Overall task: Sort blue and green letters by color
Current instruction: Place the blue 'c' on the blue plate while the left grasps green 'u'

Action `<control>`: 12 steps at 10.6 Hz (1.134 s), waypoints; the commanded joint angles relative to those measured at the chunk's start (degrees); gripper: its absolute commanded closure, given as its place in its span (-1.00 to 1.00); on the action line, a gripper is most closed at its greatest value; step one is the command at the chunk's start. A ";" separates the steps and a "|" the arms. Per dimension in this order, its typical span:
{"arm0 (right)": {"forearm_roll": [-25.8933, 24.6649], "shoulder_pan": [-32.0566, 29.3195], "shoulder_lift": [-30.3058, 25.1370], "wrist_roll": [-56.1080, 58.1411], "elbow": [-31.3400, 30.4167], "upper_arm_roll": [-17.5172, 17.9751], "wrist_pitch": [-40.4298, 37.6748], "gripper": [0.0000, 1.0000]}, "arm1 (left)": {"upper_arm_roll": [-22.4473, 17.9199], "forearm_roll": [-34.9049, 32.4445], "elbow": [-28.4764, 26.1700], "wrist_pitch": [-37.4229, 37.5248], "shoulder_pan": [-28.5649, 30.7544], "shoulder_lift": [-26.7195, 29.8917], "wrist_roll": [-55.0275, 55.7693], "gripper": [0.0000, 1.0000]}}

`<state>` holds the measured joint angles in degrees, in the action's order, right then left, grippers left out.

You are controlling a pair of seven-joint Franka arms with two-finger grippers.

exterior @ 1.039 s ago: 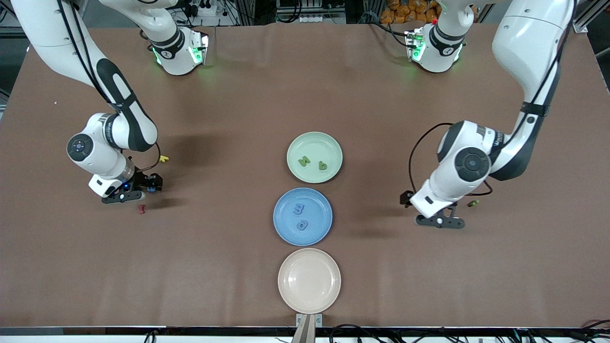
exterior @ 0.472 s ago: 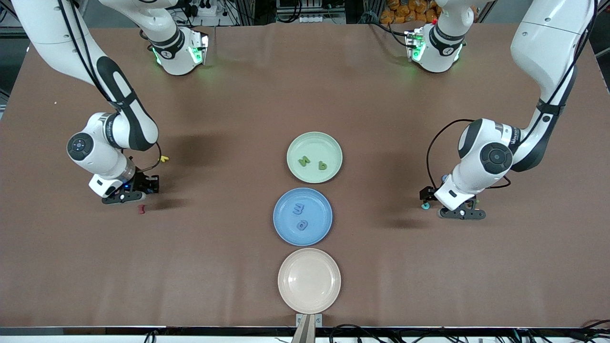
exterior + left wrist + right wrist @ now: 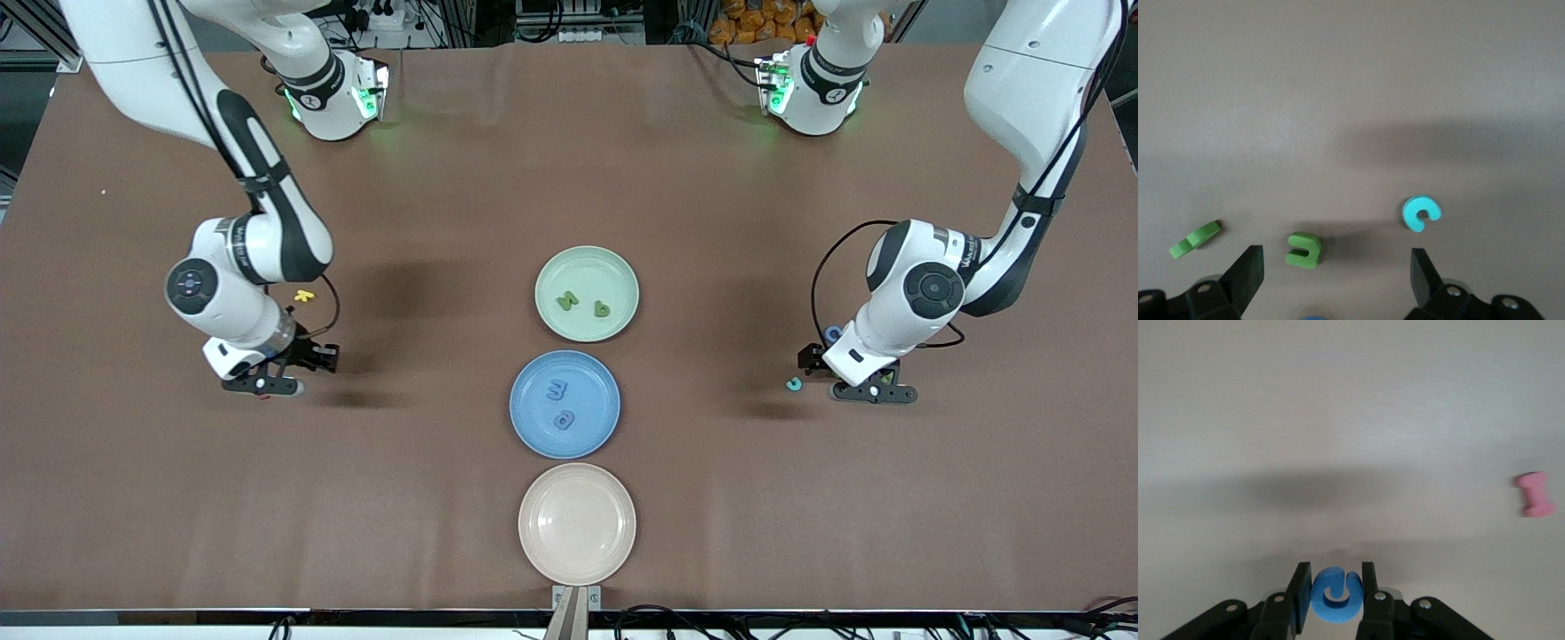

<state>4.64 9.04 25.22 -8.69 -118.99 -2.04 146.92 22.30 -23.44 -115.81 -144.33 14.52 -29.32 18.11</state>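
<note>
Gripping a blue letter (image 3: 1334,595) above open brown surface (image 3: 444,498) at its own end, the right tool (image 3: 1331,593) is clamped, while the left tool (image 3: 1331,267) hangs wide-open over green letters (image 3: 1304,250).

High front camera, two close wrist-cams

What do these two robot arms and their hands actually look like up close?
Both arms are glossy white with black joint bands and thin black cables looped along them; their bases glow green. The left hand and right hand are black, each with two flat fingers on a bar studded with silver screws.
</note>
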 commanded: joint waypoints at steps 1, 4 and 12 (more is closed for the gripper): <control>2.28 4.75 0.00 -9.41 3.75 1.07 -1.20 0.95 | 0.90 -6.60 -3.80 -4.38 3.84 0.06 -0.70 -0.91; 14.12 11.41 3.15 -10.29 9.80 1.69 -1.11 0.95 | 0.90 -7.50 -4.34 -4.56 4.03 -0.03 -0.88 -0.51; 17.50 23.47 16.43 -16.10 26.52 3.00 5.11 0.94 | 0.99 -7.41 -3.28 -7.02 5.70 -3.20 -6.15 0.01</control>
<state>21.08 31.41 38.31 -24.39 -96.26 0.08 149.52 22.78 -29.53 -119.32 -150.81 19.46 -32.21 12.64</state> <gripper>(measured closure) 0.652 0.396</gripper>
